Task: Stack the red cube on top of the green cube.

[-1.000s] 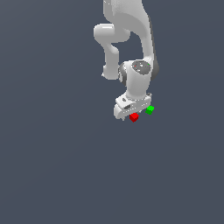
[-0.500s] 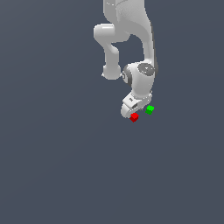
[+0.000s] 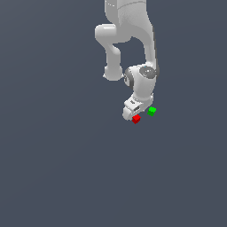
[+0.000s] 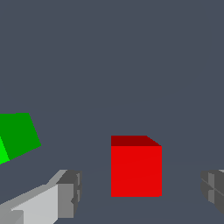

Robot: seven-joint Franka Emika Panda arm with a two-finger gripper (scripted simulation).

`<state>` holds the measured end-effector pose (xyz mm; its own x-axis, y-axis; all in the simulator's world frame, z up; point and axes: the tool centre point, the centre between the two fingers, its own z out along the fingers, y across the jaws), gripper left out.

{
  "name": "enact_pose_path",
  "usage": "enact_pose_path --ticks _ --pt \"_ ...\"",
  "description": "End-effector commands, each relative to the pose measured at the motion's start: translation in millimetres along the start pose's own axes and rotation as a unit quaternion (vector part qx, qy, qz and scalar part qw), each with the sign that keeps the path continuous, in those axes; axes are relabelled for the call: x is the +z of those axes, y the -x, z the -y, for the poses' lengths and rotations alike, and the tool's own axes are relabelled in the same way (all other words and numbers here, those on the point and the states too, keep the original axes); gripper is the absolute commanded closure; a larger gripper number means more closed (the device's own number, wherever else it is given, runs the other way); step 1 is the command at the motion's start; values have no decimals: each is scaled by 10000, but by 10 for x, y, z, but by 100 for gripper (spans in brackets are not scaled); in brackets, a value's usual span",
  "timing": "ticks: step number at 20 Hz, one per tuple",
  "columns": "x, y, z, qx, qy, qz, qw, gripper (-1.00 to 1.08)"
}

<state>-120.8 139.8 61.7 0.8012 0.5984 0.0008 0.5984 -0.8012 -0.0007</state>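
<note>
Lowering since half a second ago, my gripper [image 4: 140, 190] now stands with fingers [image 4: 70, 192] spread wide above the red cube [image 4: 136, 168], not touching it, while the green cube [image 3: 151, 111] sits just beside on the grey floor [image 3: 66, 168].

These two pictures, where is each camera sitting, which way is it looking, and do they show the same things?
Exterior view: off the arm, high up, looking down on the floor; shows the white arm and its gripper low over the red cube, green cube beside it.
Wrist view: on the wrist, looking along the open fingers; the red cube sits below them.
Shared: both cubes and the gripper.
</note>
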Motion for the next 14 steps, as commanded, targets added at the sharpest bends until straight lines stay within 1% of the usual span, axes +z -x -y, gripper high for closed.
enact_pose_path --ticks 1,7,12,13,14 --pt "94 7 5 -6 -1 4 10000 -92" --pt "351 14 10 -19 2 5 10000 -92" --pt "418 13 8 -21 4 5 10000 -92" --pt "418 13 8 -21 4 5 10000 108" --pt "418 13 8 -21 4 5 10000 108"
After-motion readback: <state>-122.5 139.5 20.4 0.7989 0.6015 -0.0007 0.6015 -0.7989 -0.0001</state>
